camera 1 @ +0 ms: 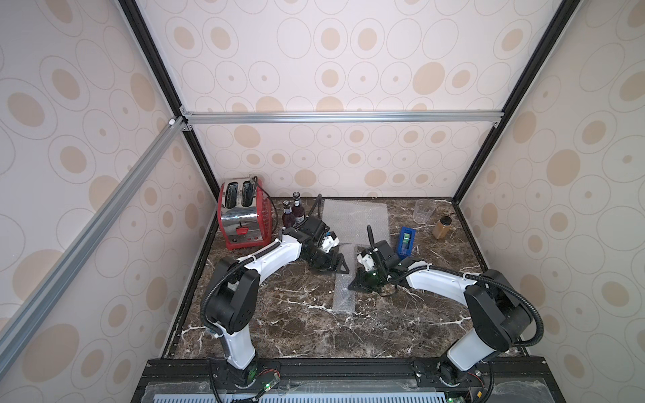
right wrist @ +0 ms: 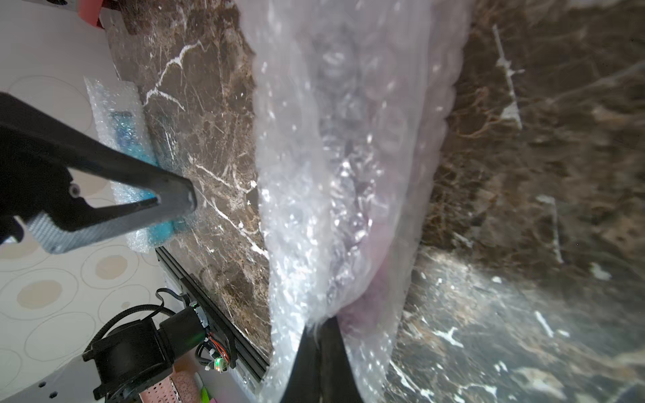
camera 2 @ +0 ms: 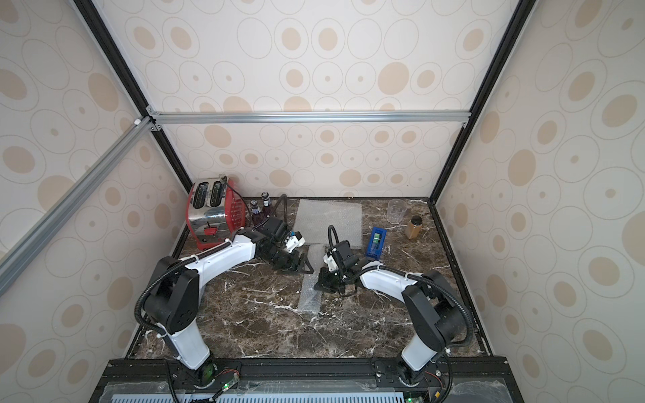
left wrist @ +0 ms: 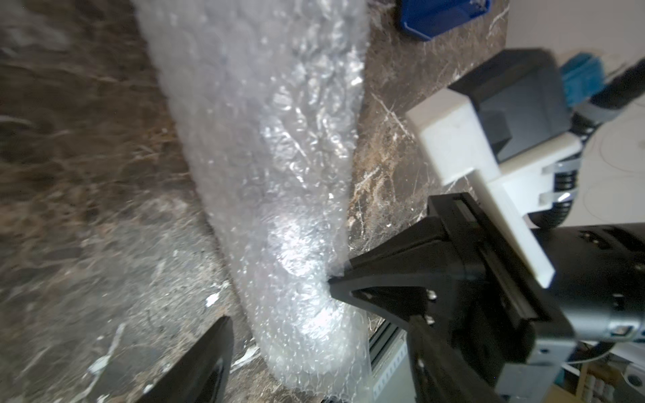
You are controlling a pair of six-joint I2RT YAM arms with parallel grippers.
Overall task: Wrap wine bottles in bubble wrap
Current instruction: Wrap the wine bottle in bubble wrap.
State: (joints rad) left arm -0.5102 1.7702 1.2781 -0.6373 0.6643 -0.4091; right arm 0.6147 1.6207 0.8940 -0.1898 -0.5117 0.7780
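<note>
- The right gripper (left wrist: pixel 331 280) has its jaws pressed together on a fold of the bubble wrap roll (camera 1: pixel 345 296), at the roll's 3 o'clock side.
- The left gripper (camera 1: pixel 333 267) hangs near the roll's 11 o'clock end, jaws spread, gripping nothing.
- The roll lies mid-table, running 12 to 6, and a purple bottle (right wrist: pixel 373 265) shows faintly inside.
- It is likely light, springy film, slick over fragile glass, so grip across the bottle's body, not the loose edges.
- Two bare bottles (camera 1: pixel 289 217) stand at the table's 11 o'clock, with a flat sheet (camera 1: pixel 356 216) at 12.
</note>
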